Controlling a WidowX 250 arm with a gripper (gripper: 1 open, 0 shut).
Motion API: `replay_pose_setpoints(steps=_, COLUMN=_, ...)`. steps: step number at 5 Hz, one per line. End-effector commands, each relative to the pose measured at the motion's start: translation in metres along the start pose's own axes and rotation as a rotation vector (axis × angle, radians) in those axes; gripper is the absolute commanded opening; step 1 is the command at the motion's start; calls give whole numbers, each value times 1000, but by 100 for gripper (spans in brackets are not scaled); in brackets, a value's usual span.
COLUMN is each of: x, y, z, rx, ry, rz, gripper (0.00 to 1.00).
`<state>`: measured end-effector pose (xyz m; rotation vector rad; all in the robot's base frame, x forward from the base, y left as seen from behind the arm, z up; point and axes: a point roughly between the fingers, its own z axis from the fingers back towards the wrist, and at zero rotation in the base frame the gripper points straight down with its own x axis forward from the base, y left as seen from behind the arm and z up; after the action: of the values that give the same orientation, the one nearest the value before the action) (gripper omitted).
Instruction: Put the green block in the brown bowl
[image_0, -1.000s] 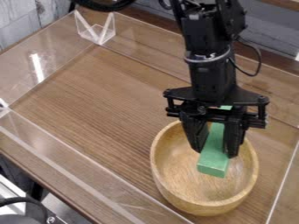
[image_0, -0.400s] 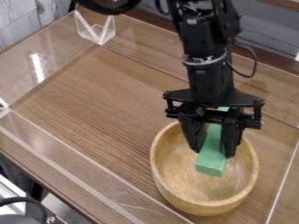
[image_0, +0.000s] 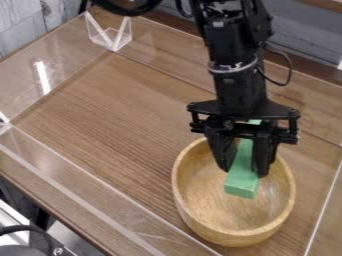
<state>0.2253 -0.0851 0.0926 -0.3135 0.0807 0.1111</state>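
Observation:
The brown bowl (image_0: 201, 212) sits on the wooden table at the lower right of the camera view. My gripper (image_0: 245, 165) points down into it from above, shut on the green block (image_0: 245, 177). The block hangs tilted on end between the black fingers, its lower end just above the bowl's inner floor. Whether it touches the floor I cannot tell. The block's upper end is hidden between the fingers.
Clear acrylic walls (image_0: 40, 75) ring the wooden table top, and a small clear stand (image_0: 110, 35) sits at the back left. The table's front edge slants past the bowl's lower left. A black cable (image_0: 287, 65) hangs beside the arm.
The gripper and the green block have barely shifted, a touch left. The grip stays shut.

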Motion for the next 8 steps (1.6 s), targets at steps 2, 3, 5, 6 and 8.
replay_pose_setpoints(steps=2, x=13, y=-3, z=10, rx=-22, ry=-43, rz=-13, gripper=0)
replay_pose_setpoints(steps=3, x=15, y=-2, z=9, rx=-26, ry=-41, rz=-14, gripper=0)
replay_pose_setpoints(steps=5, x=17, y=0, z=8, rx=-35, ry=-39, rz=-17, gripper=0)
replay_pose_setpoints(steps=6, x=19, y=1, z=8, rx=-40, ry=-37, rz=-19, gripper=0)
replay_pose_setpoints(steps=8, x=20, y=2, z=6, rx=-46, ry=-34, rz=-30, gripper=0)
